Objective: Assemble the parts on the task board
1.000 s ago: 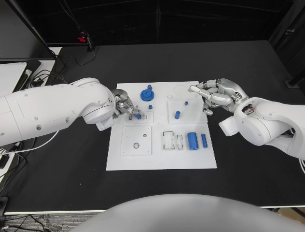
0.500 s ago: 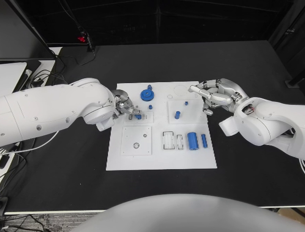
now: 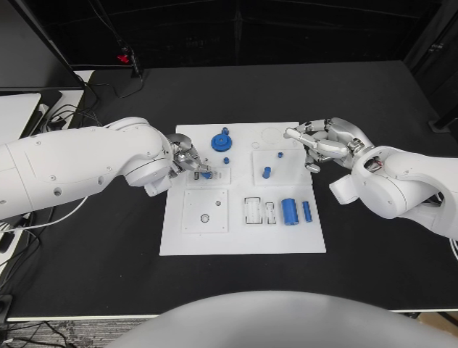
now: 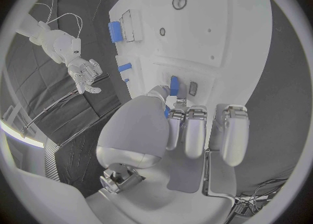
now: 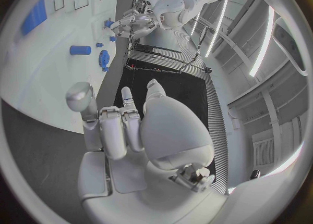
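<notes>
The white task board (image 3: 245, 232) lies mid-table. My left hand (image 3: 190, 163) is at the board's left edge and pinches a small blue part (image 3: 206, 175) at a grey slot; in the left wrist view this small blue part (image 4: 173, 84) stands at the fingertips (image 4: 177, 115). My right hand (image 3: 323, 142) hovers over the board's far right corner, fingers apart, holding nothing. On the board are a blue gear (image 3: 222, 141), a short blue cylinder (image 3: 267, 172), a thick blue cylinder (image 3: 290, 211) and a slim blue bar (image 3: 306, 211).
Two tiny blue pegs (image 3: 227, 159) (image 3: 279, 154) stand in the board's far half. A white square plate (image 3: 206, 212) with holes sits at the near left of the board. Cables (image 3: 62, 112) lie off the table's far left.
</notes>
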